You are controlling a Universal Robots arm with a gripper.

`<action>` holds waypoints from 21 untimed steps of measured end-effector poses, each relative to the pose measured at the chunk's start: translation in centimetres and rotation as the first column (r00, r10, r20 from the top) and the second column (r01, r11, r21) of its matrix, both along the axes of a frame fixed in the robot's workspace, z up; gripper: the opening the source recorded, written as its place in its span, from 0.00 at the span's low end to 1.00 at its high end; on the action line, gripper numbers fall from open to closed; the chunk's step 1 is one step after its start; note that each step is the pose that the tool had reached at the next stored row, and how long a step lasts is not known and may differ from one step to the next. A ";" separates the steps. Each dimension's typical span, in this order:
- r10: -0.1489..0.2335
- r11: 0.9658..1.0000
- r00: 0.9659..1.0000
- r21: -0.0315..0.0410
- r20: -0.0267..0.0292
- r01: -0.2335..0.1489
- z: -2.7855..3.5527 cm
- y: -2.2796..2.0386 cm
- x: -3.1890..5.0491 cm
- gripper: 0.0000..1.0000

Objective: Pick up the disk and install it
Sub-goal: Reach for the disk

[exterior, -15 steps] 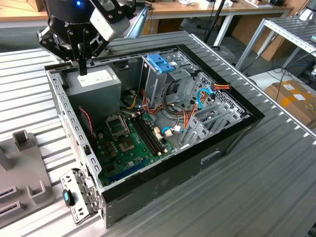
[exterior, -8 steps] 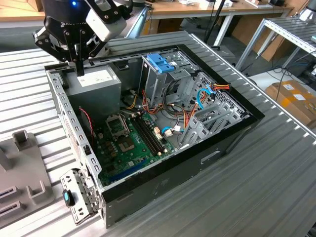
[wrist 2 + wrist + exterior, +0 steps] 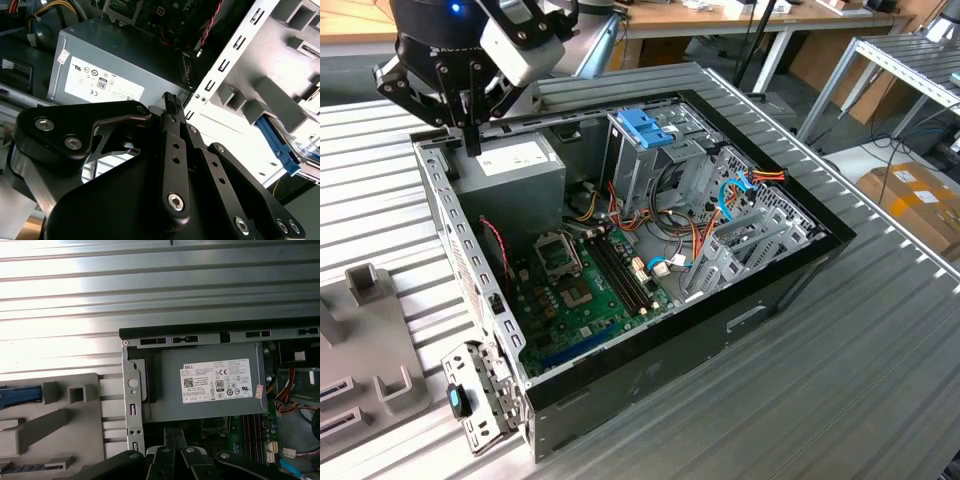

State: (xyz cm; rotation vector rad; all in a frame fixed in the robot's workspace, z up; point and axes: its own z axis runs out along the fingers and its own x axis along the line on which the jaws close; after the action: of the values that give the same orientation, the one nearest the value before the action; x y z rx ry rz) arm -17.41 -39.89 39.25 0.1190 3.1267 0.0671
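Over the back corner of the open computer case (image 3: 650,260) hangs the gripper (image 3: 471,140), and its black fingers are pressed together with nothing between them. Both wrist views say the same: in the second wrist view the gripper (image 3: 170,102) tapers to one narrow closed tip, and in the first wrist view the gripper (image 3: 173,434) shows its fingers side by side, empty.

Right beneath it sits the grey power supply (image 3: 515,165), label side up, tucked into the case's corner; it shows in both wrist views (image 3: 110,65) (image 3: 210,385). Deeper inside lies the green motherboard (image 3: 575,290), and beyond that stands the metal cage (image 3: 640,160) with its blue plastic top, orange and blue cables trailing near it.

Now, the disk! It is outside the case, on the grey fixture (image 3: 370,340) that lies on the ribbed metal table (image 3: 820,380) at the exterior view's left. In the first wrist view the disk (image 3: 20,393) shows as a blue rail lying across the fixture (image 3: 45,430), well apart from the fingers. In the second wrist view the disk (image 3: 279,144) shows that blue edge again, past the case's perforated wall, untouched.
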 end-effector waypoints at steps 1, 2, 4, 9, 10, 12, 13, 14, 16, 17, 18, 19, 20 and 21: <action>0.000 1.000 1.000 0.000 0.000 0.000 0.00 0.00 -0.15 0.11; 0.000 1.000 1.000 0.000 0.000 0.000 0.00 0.00 -0.26 0.11; 0.000 1.000 1.000 0.000 0.000 0.000 -0.01 0.00 -0.54 0.11; 0.000 1.000 1.000 0.000 0.000 0.000 -0.02 0.00 -1.14 0.11; 0.000 1.000 1.000 0.000 0.000 0.000 -0.02 0.00 -1.24 0.11; 0.000 1.000 1.000 0.000 0.000 0.000 -0.02 0.00 -1.32 0.11; 0.000 1.000 1.000 0.000 0.000 0.000 -0.02 0.00 -1.33 0.11; 0.000 1.000 1.000 0.000 0.000 0.000 -0.02 0.00 -1.34 0.11; 0.000 1.000 1.000 0.000 0.000 0.000 -0.03 0.00 -1.35 0.11; 0.000 1.000 1.000 0.000 0.000 0.000 -0.02 0.00 -1.35 0.11; 0.000 1.000 1.000 0.000 0.000 0.000 -0.03 0.00 -1.36 0.11; 0.000 1.000 1.000 0.000 0.000 0.000 -0.02 0.00 -1.36 0.11; 0.000 1.000 1.000 0.000 0.000 0.000 -0.03 0.00 -1.40 0.11; 0.000 1.000 1.000 0.000 0.000 0.000 -0.03 0.00 -1.44 0.11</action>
State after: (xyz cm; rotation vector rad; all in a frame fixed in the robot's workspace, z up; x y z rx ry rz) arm -18.84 -39.89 39.23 0.1192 3.1267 0.0671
